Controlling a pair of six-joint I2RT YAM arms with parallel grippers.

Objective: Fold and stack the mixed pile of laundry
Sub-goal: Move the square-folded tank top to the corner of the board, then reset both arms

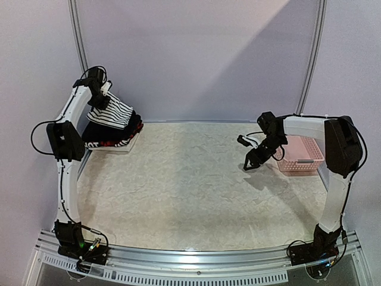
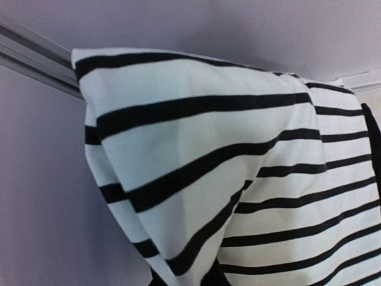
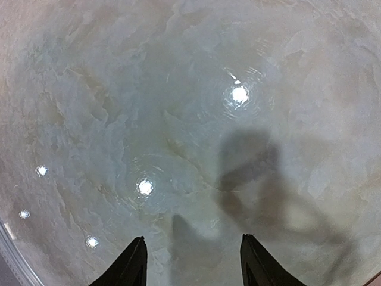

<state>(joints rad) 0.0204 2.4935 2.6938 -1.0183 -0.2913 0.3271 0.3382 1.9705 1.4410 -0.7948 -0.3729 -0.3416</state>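
Note:
The black-and-white striped tank top (image 1: 113, 112) hangs from my left gripper (image 1: 100, 98) at the far left back of the table. It drapes onto a stack of dark garments (image 1: 113, 137), part of the mixed laundry pile. In the left wrist view the striped tank top (image 2: 208, 167) fills the frame and hides the fingers. My right gripper (image 1: 250, 164) hovers open above bare table on the right. Its two dark fingertips (image 3: 134, 256) stand wide apart with nothing between them; the right gripper (image 3: 191, 239) holds nothing.
A pink perforated basket (image 1: 300, 156) stands at the right edge, just behind the right arm. The marbled tabletop (image 1: 196, 185) stretches between the arms. A wall with metal rails (image 1: 77, 36) closes the back.

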